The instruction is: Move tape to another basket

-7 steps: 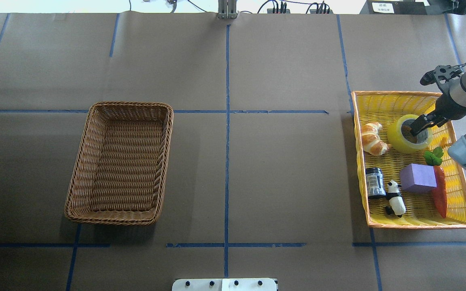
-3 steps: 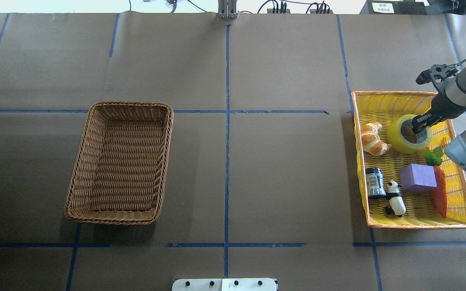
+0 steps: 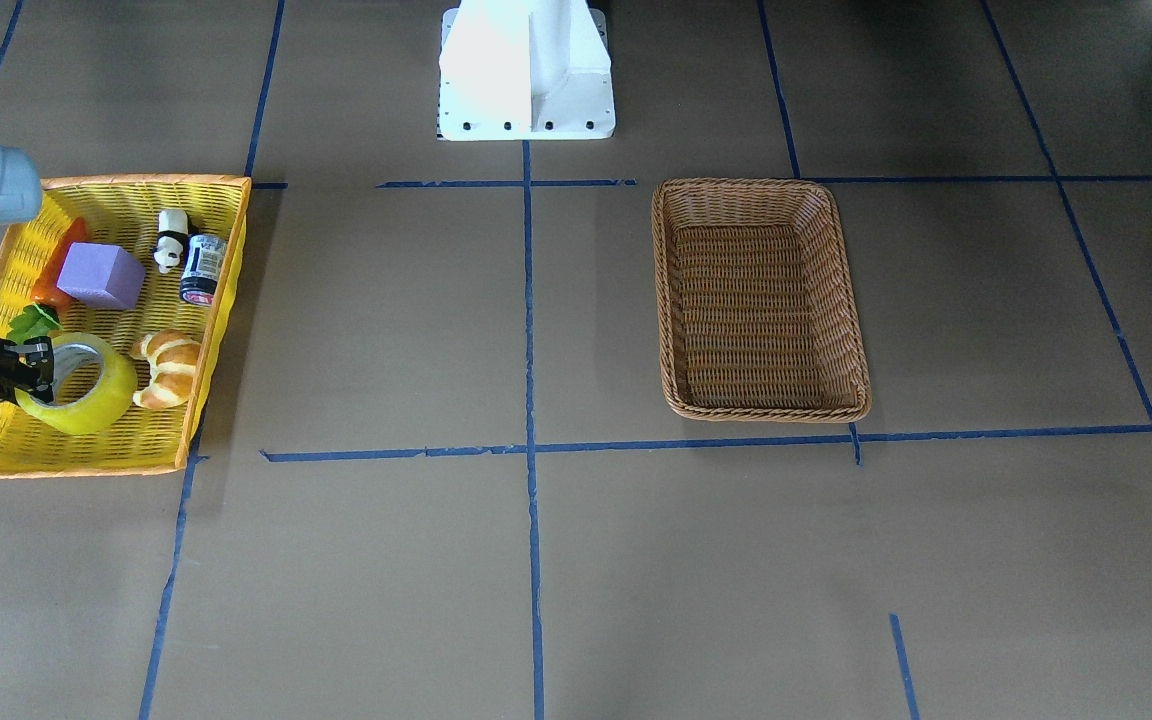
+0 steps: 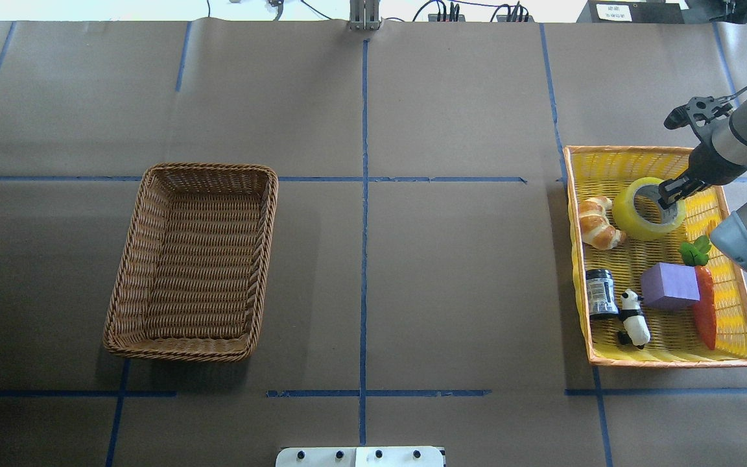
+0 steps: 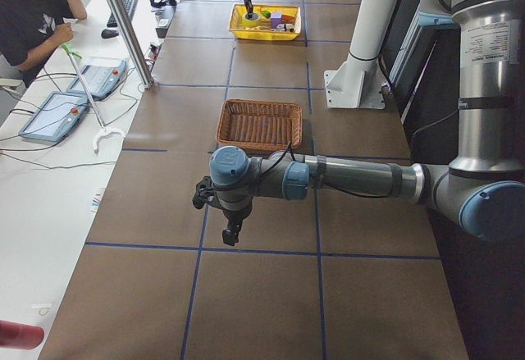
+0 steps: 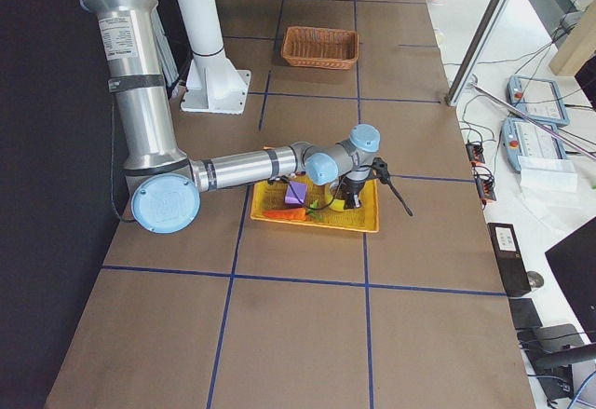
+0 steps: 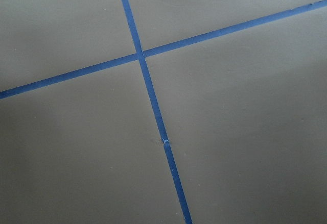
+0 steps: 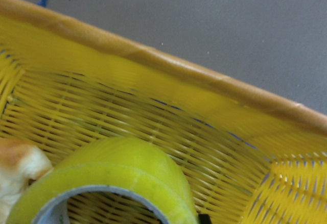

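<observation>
Inside the yellow tray (image 4: 607,153), the right fingers (image 4: 667,190) pinch the tape (image 4: 626,214), not yet lifted. Left fingers (image 5: 233,230): empty, above the table; whether open or closed, cannot tell.

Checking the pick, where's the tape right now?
Overhead view, right side: the tape is at the yellow tray's far end, just right of the croissant, its wall pinched by the right tool.

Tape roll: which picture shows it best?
The overhead exterior view: the tape shows as a whole ring, the right gripper pinching its wall. The front-facing view shows it tilted, partly hidden by the gripper; the right wrist view only an arc; side views show it tiny; left wrist, nothing.
</observation>
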